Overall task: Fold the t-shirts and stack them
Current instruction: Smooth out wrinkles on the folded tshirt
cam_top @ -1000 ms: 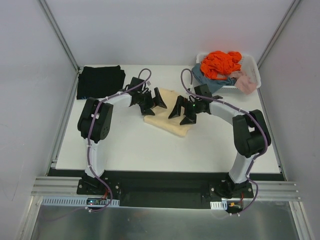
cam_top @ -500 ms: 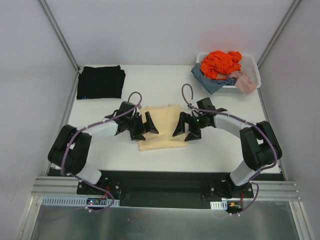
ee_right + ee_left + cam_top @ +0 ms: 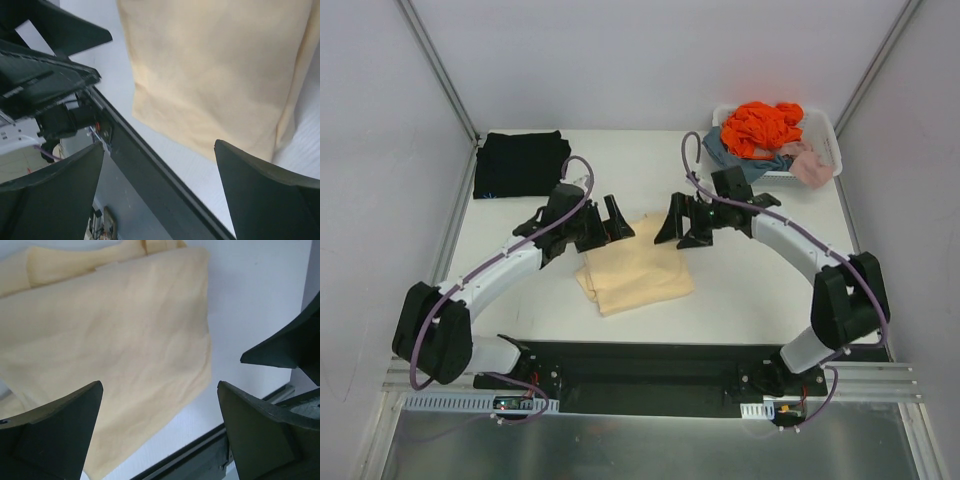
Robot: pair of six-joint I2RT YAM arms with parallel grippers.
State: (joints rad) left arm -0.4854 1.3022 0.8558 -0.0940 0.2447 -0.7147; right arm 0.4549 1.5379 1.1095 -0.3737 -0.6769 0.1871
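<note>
Cream-yellow soft cloth t-shirt [image 3: 635, 265] is folded into a rough rectangle, flat on the white tabletop [image 3: 750, 290], a bit skewed. It sits just base-side of both tools. The left gripper [image 3: 606, 221] is at its far-left corner and the right gripper [image 3: 682, 223] is just beside its far-right corner, with the shirt's far edge in the gap between them. Both grippers are released: jaws spread wide, nothing between them. Can't tell hover height, but no cloth is pinched. Left wrist view: black fingers [image 3: 55, 435] at either side, shirt beneath spanning most of the gap, its folded edge running down toward the right-hand finger, bare table past it. Right wrist view: same shirt beneath and ahead of the fingers [image 3: 265, 190], with the dark front rail of the table off to one side. Black soft cloth t-shirt [image 3: 520, 164] is folded flat, close to the left gripper, outboard of it and farther from the bases, at the table corner. The two shirts lie apart, not stacked. White plastic slotted basket [image 3: 825, 130] sits beyond the right gripper at the opposite far corner. It holds a crumpled orange cloth [image 3: 760, 125], a grey-blue cloth [image 3: 740, 160] and a pink cloth [image 3: 810, 165], the last two hanging over the rim.
</note>
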